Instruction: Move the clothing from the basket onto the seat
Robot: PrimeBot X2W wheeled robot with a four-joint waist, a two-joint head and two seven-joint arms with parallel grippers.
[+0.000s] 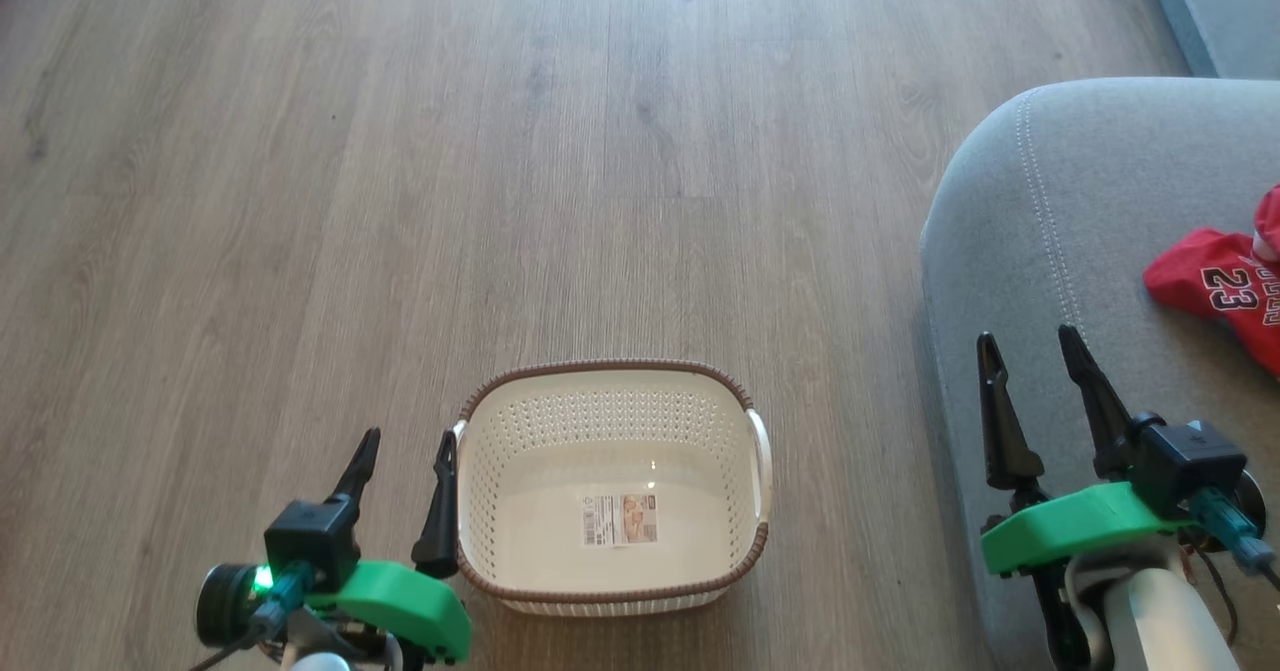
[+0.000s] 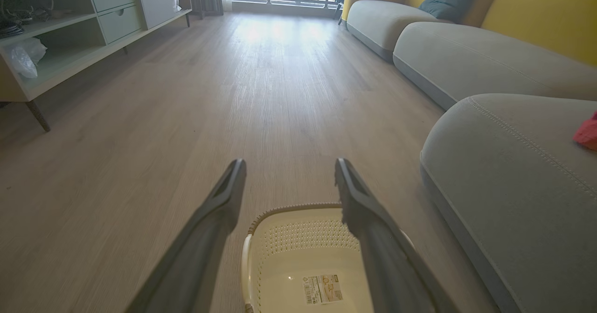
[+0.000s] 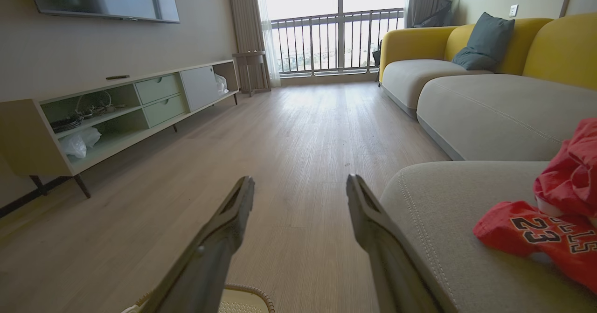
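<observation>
Left gripper [image 1: 410, 437] fingers spread, just left of the basket [image 1: 600, 413] on the wood floor [image 1: 400, 151]. Right gripper [image 1: 1027, 336] spread too, over the seat [image 1: 1040, 221] edge. Red clothing [image 1: 1225, 291] lies on the seat, apart from both grippers.

Red jersey [image 3: 536, 231]: number 23 in black with white edging, legible in the head and right wrist views. Block lettering beside it is partly lost in a fold; the last letters look like "LS". Paper label [image 1: 620, 519] on the basket [image 1: 600, 421] floor: barcode and small print, too fine to read.
</observation>
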